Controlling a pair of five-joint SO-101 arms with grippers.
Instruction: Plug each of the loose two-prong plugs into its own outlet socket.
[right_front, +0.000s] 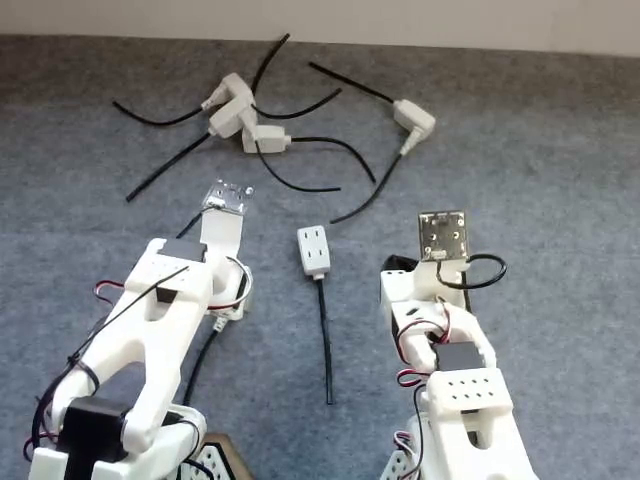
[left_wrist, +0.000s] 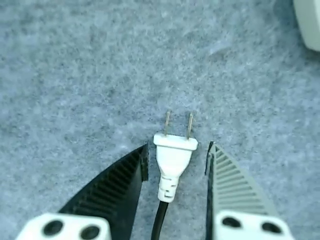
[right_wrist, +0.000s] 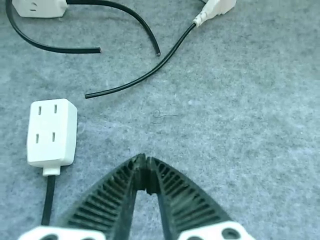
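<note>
Grey carpet (right_front: 560, 180) surrounds the outlet socket (right_front: 314, 249); tangled corded blocks (right_front: 240, 120) beyond.

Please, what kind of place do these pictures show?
Probably a robotics lab bench set up for practice, not a home. The white left arm and right arm stand over a grey carpet-like surface, and short-corded plugs and an outlet block lie loose, their cords ending bare.
</note>
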